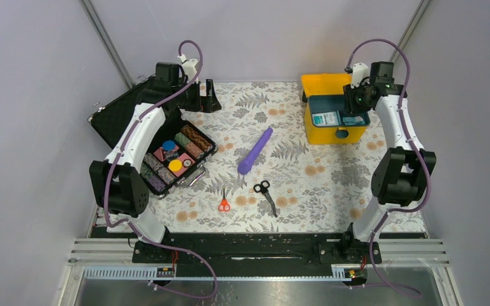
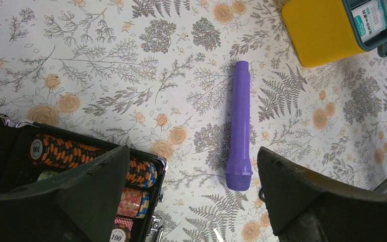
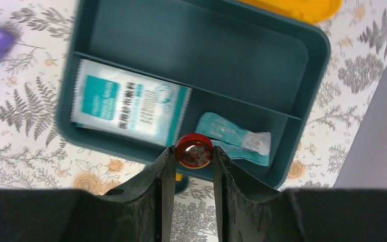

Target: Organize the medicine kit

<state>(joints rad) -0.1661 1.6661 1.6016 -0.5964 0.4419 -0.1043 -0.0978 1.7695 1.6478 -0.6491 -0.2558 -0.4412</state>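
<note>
Pinching a small red tin (image 3: 194, 150), the right gripper (image 3: 194, 155) hangs over the rim of the medicine kit (image 3: 191, 45); the left gripper (image 2: 192, 150) gapes above open tablecloth (image 2: 106, 65), beside chips (image 2: 37, 149) marked 100

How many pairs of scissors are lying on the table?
2. The orange-handled scissors lie toward the near edge, beside the black case; the black-handled scissors lie just right of them. Others could be hidden from view.
</note>
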